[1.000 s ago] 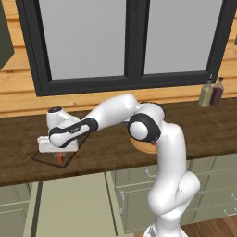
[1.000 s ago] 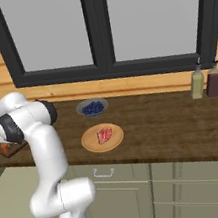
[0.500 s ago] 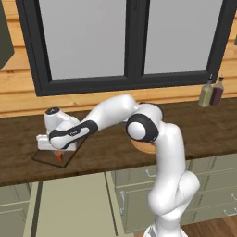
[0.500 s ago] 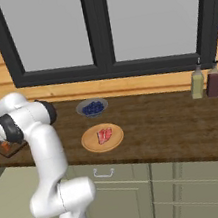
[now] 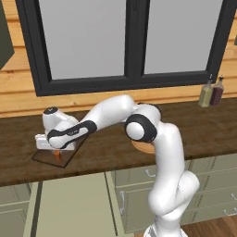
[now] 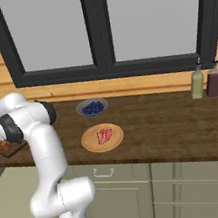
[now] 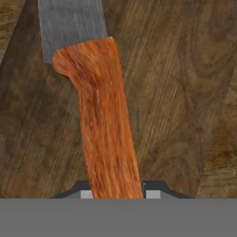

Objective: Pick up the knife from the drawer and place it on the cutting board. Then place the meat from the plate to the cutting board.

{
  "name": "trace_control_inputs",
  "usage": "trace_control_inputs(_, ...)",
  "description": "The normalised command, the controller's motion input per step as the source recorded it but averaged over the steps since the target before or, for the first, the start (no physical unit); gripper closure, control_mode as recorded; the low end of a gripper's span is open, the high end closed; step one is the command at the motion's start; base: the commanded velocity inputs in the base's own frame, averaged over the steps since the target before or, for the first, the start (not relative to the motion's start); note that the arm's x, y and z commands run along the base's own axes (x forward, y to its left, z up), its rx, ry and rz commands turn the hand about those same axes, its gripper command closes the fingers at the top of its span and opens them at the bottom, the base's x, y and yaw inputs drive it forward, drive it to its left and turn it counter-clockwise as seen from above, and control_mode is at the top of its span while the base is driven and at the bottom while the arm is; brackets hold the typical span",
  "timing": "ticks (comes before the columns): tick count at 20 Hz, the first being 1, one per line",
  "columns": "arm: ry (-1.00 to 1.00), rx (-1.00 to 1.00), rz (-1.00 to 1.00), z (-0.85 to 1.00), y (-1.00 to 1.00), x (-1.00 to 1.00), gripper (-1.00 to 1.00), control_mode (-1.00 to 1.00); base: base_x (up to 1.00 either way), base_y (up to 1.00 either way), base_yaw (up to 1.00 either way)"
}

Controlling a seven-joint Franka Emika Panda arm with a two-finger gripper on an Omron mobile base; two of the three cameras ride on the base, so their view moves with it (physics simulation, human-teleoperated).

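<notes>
Arm lower since before, outstretched, fingers (image 7: 115,194) clenched around knife (image 7: 102,120) over cutting board (image 5: 51,158).

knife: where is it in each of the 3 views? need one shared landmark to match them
Left base view: knife, orange handle showing under the pincer, at left on the cutting board.
Right base view: far left edge, a bit of orange handle on the board's visible corner.
Hand view: centre, handle running up from the fingertips, grey blade at top, board beneath.
Shared landmark: the cutting board.
</notes>
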Motion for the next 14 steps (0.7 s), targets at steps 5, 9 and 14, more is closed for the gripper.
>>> trace_control_inputs(5,0.00,0.00,0.00,0.00,0.00,0.00,-1.00,-1.00,0.00,0.00,0.00)
trace_control_inputs(9,0.00,0.00,0.00,0.00,0.00,0.00,-1.00,-1.00,0.00,0.00,0.00)
trace_control_inputs(14,0.00,0.00,0.00,0.22,0.00,-0.01,-1.00,-1.00,0.00,0.00,0.00)
